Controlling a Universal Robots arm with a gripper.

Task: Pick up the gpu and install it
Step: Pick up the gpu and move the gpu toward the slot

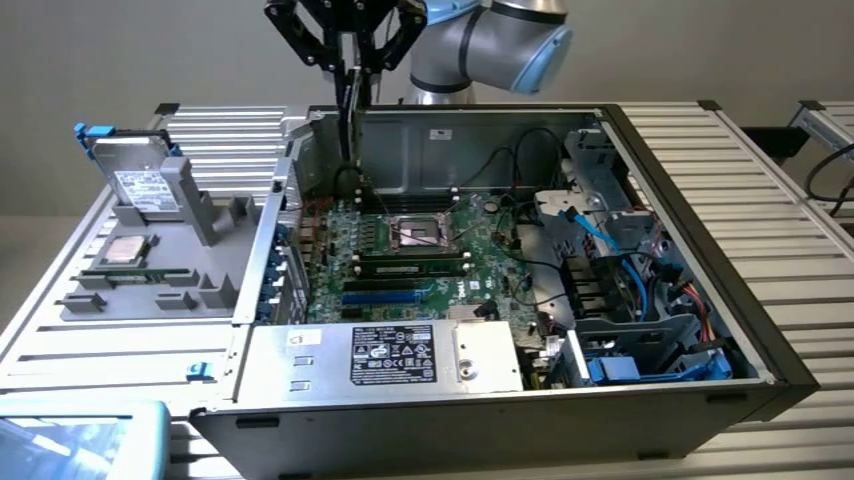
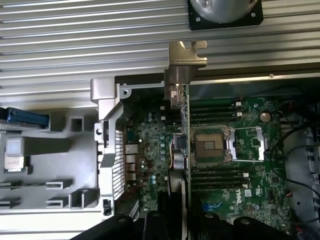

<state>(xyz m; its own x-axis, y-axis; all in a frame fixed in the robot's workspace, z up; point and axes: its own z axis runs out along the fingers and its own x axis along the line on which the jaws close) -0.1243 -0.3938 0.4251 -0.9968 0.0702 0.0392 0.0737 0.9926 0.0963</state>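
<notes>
Pinches the gpu edge-on in the tool, hung straight beneath it, bracket at the far end, over the motherboard. Could snag the case wall or strike the CPU socket if tilted or slipping.

Soft, even light falls from above in both views, with no hard shadows. In the exterior view the ribbed counter gleams pale, and the inside of the computer case lies in mild shade. In the wrist view the counter slats carry bright streaks. The metal bracket of the gpu glints yellowish, and the tool shows as an unlit black mass.
</notes>
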